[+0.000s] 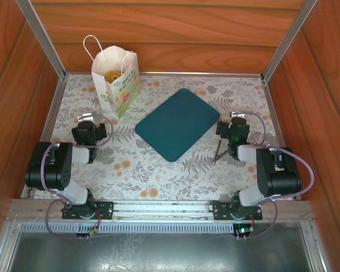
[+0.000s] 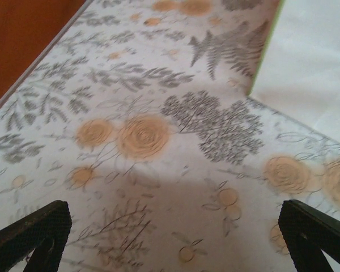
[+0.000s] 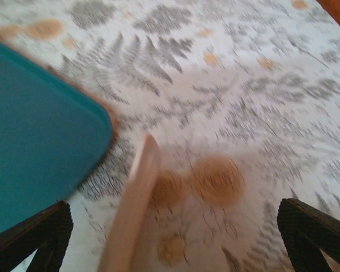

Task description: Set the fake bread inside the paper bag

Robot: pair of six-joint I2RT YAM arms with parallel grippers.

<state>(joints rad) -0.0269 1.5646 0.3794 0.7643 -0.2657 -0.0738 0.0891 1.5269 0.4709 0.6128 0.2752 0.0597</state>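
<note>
Left pincer agape; overhead, bagged bread

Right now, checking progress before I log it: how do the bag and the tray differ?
The bag stands upright at the far left; the tray lies flat mid-table. The bag is white with a printed picture; the tray is plain teal. The bag holds a golden bun; the tray holds none. Both rest on the floral table.
</note>
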